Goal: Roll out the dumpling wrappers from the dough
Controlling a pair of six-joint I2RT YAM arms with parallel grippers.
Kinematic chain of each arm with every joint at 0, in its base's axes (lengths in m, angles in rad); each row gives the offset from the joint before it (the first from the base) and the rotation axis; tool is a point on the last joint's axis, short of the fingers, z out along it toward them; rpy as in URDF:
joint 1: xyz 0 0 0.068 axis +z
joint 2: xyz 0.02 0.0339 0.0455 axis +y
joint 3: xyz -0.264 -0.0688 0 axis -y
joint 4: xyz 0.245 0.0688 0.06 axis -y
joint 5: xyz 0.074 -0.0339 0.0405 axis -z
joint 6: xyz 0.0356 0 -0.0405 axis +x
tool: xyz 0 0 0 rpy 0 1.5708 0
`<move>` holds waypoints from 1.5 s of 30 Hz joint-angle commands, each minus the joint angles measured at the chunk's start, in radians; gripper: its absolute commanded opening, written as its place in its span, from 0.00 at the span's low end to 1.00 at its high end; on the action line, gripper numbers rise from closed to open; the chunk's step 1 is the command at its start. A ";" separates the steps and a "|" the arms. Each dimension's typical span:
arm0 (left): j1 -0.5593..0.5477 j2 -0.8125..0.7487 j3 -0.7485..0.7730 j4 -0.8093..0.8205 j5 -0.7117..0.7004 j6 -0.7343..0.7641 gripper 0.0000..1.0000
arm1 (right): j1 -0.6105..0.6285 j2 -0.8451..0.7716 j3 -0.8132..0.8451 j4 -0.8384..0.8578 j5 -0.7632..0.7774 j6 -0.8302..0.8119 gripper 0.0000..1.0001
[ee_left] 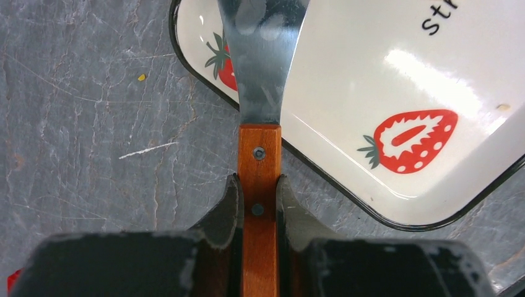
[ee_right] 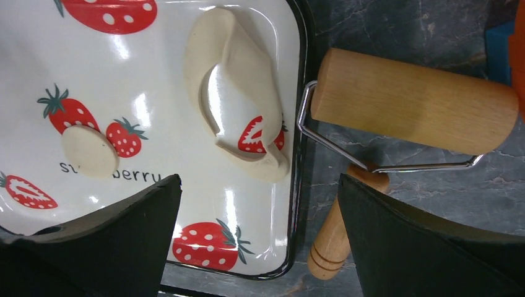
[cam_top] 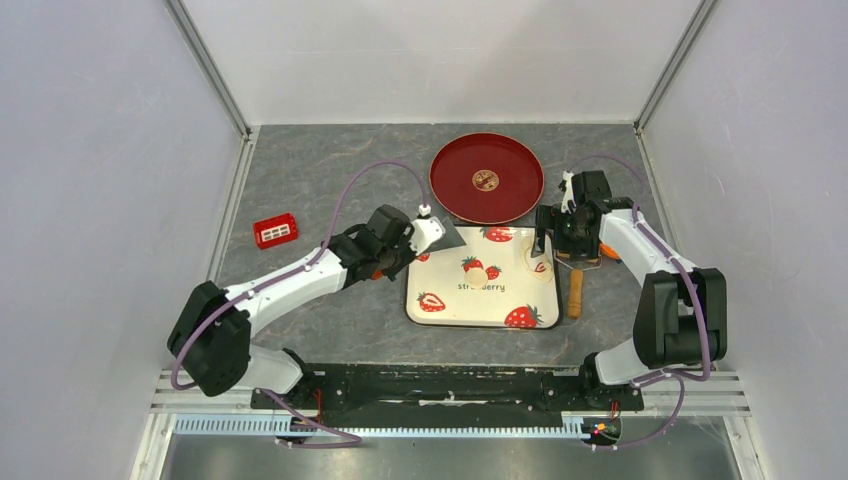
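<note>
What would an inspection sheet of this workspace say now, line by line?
Surface: grey marbled table, small flecks; strawberry tray in the middle.
Job's things: one dumpling wrapper and leftover dough with a hole, both on the tray; red plate behind, no dough on it.
Clutter: rolling pin beside the tray; small red box at the left.
Grippers: left gripper shut on the spatula handle; right gripper open above the tray's right edge.
Cables: purple cables along both arms, off the tray.
Surroundings: plain walls on three sides.
</note>
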State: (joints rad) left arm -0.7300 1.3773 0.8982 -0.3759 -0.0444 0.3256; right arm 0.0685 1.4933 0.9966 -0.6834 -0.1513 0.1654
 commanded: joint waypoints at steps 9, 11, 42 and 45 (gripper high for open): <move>-0.011 0.040 -0.038 0.031 0.000 0.141 0.02 | -0.016 -0.025 -0.050 0.011 0.015 -0.027 0.98; -0.011 0.039 -0.047 0.032 -0.004 0.144 0.02 | -0.018 -0.024 -0.059 0.013 0.008 -0.028 0.98; -0.093 0.092 -0.067 0.045 -0.146 0.225 0.02 | -0.018 -0.006 -0.134 0.058 -0.072 -0.034 0.98; -0.099 0.092 -0.068 0.045 -0.138 0.231 0.02 | -0.018 -0.001 -0.136 0.063 -0.083 -0.031 0.98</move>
State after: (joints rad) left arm -0.8154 1.4681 0.8288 -0.3550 -0.1764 0.4969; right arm 0.0547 1.4826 0.8677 -0.6552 -0.2127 0.1379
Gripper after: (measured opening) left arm 0.177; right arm 0.980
